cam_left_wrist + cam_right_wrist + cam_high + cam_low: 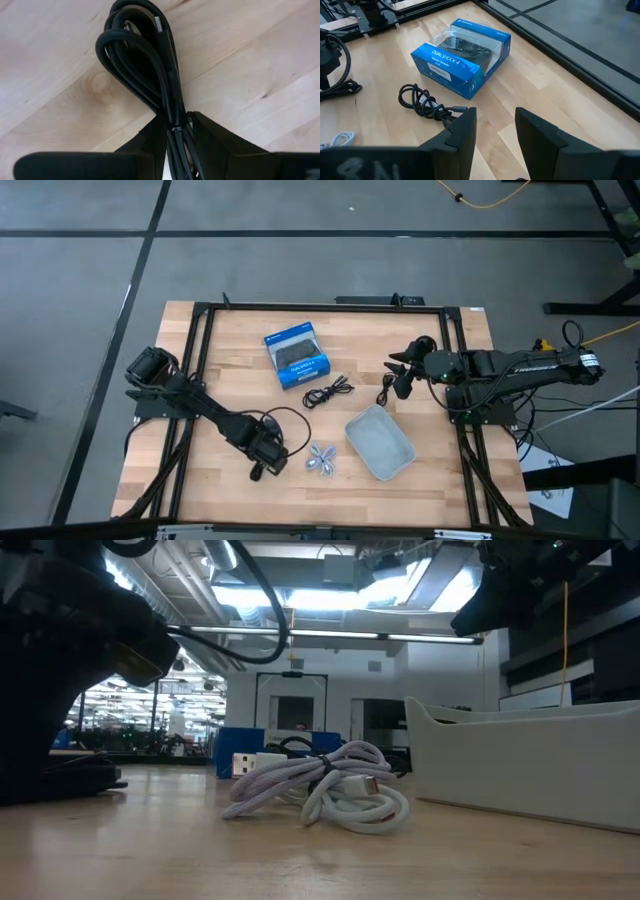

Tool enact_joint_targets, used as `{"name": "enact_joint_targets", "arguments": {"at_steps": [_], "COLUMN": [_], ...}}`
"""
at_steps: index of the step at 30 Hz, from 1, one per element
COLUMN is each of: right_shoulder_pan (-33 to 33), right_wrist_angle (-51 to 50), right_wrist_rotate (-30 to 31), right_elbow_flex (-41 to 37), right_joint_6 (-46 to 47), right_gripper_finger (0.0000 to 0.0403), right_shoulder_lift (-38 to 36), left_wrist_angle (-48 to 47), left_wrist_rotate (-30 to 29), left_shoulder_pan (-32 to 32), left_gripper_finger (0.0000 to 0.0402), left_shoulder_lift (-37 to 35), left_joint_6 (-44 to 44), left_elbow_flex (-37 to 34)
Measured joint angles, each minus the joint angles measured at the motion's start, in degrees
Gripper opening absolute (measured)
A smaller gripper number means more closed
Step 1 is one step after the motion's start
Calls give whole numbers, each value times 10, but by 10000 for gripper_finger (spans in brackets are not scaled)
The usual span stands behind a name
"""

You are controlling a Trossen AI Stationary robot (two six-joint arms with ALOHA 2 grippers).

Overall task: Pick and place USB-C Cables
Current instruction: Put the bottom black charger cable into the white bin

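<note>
My left gripper (266,468) is low over the table's near left part, shut on a bundled black USB-C cable (145,65). A whitish-silver cable (320,461) lies coiled on the wood just right of it, and is centred in the low view (325,790). A loosely coiled black cable (328,391) lies mid-table, also in the right wrist view (425,101). Another black cable (385,390) lies beside my right gripper (400,377). That gripper hovers open above the table, right of centre (495,130), touching nothing. My left gripper pinches the black cable bundle between its two fingers at the gathered strands (176,127), where a small band ties them. The fingers clamp across the bundle. The looped end (127,45) reaches out past the fingertips, close over the wood; whether it rests there I cannot tell.
A blue box with a black picture (297,356) sits on the table's far middle part (462,57). A pale grey rectangular tray (380,443) stands near the right, tall at the right of the low view (530,765). A black frame (200,360) borders the wooden table.
</note>
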Motion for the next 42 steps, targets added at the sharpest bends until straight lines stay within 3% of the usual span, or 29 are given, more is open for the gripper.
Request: {"name": "enact_joint_targets", "arguments": {"at_steps": [6, 12, 17, 22, 38, 42], "right_shoulder_pan": [0, 0, 0, 0, 0, 0], "right_wrist_angle": [0, 0, 0, 0, -12, -13], "right_wrist_rotate": [0, 0, 0, 0, 0, 0], "right_elbow_flex": [0, 0, 0, 0, 0, 0], "right_joint_6": [-7, -15, -15, -15, -15, -15], "right_gripper_finger": [140, 140, 140, 140, 140, 140], "right_shoulder_lift": [0, 0, 0, 0, 0, 0], "left_wrist_angle": [-6, -43, -147, -199, -189, -189], "left_wrist_rotate": [-1, -54, -120, -146, -134, -133], "left_shoulder_pan": [3, 0, 3, 5, 20, 20], "left_gripper_finger": [19, 1, 2, 1, 0, 21], "left_shoulder_lift": [0, -22, -43, -45, -42, -42], "left_joint_6": [25, 63, 79, 115, 154, 157], "left_elbow_flex": [0, 17, 89, 134, 118, 118]}}
